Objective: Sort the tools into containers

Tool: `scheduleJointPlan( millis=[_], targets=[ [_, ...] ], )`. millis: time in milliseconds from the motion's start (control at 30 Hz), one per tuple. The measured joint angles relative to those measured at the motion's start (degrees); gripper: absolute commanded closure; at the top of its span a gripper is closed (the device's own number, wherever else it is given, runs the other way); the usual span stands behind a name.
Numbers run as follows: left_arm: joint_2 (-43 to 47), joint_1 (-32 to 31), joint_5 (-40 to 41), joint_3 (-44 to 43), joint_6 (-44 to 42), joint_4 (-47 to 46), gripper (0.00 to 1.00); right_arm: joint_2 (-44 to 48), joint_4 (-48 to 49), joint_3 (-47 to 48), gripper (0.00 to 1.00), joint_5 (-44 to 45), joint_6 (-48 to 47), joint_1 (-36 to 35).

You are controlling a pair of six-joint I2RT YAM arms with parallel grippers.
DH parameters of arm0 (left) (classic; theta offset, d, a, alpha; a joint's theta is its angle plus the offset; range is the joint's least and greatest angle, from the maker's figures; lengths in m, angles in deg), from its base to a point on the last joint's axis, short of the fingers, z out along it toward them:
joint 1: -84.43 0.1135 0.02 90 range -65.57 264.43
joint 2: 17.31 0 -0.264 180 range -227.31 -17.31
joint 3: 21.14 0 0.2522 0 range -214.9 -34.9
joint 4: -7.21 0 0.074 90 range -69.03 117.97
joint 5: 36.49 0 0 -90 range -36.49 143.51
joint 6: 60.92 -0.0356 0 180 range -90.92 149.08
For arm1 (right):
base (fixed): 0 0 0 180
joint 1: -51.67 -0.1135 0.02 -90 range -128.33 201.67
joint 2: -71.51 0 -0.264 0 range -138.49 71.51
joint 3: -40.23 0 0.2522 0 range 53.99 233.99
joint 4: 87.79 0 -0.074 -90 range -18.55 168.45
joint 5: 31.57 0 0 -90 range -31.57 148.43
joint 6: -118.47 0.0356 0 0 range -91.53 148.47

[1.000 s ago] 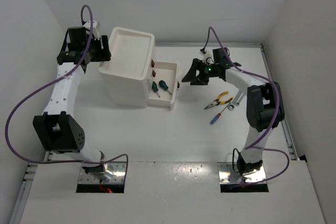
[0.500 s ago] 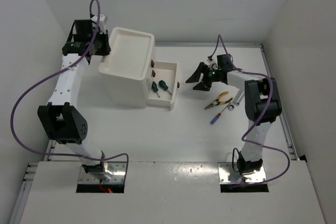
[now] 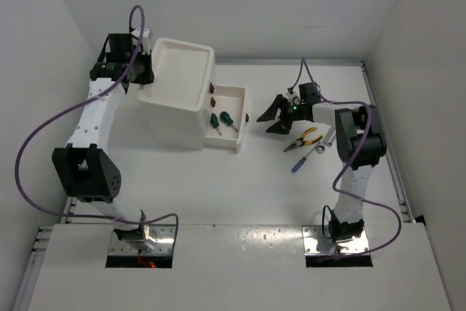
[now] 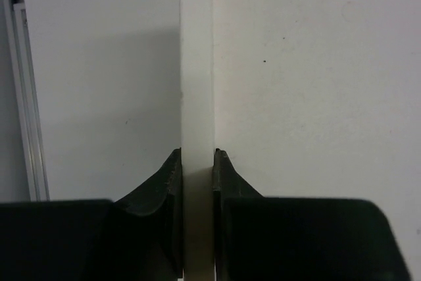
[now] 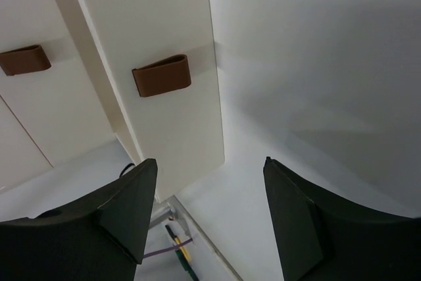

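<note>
We see the white drawer unit (image 3: pixel 173 126) standing at the far left of the table (image 3: pixel 240 187), its recessed tray top facing up and one drawer (image 3: pixel 224 143) pulled out toward the right. Two green-handled screwdrivers (image 3: pixel 215 122) lie in that drawer, handles toward the far side and shafts toward us. Out on the table to the right, the yellow-handled pliers (image 3: pixel 304 138) run diagonally, handles far-right and nose near-left. The blue-handled screwdriver (image 3: pixel 298 165) lies on much the same diagonal just nearer us, handle at the near-left end. The silver wrenches (image 3: pixel 329 135) sit just beside the pliers' handles, too small for us to separate. The left gripper (image 3: pixel 143 78) is at the unit's far-left rim. Only the left wrist view shows its jaws pressed onto that thin white edge (image 4: pixel 196 64), which runs straight away from the camera. The right gripper (image 3: pixel 271 116) hangs just right of the open drawer with jaws spread and nothing between them. Its own camera shows dark brown knobs (image 5: pixel 161 75) on the white drawer fronts, which the top view barely shows. Table and walls are plain white, and a metal rail (image 3: pixel 386 143) lines the right edge
</note>
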Motion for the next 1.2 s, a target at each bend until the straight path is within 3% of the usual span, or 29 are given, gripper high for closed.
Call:
scheduleJointPlan(
  millis=[67,200,267,467,833,1200],
  targets=[
    [0.13,-0.35,0.13,0.0,0.33,0.15,1.0,-0.09,0.63,-1.03,0.37,-0.35,1.22,-0.02],
    [0.15,-0.5,0.83,0.09,0.46,0.15,1.0,-0.81,1.14,-1.57,0.44,-0.5,2.78,-0.02],
    [0.35,-0.7,1.07,0.35,0.48,0.0,1.0,-1.46,1.79,-1.57,0.56,-0.72,3.8,-0.28],
    [1.27,-1.38,2.43,1.66,0.68,-0.85,1.0,-5.22,11.93,-2.89,0.76,-4.81,12.26,-0.81],
    [2.6,-2.32,3.39,3.37,1.42,-1.49,1.0,-13.31,29.97,-2.03,0.77,-10.05,25.42,-3.96],
    [4.11,-2.73,3.26,5.57,1.31,-2.91,1.0,-18.08,32.61,7.02,0.77,-10.88,27.5,-6.54]
  ],
)
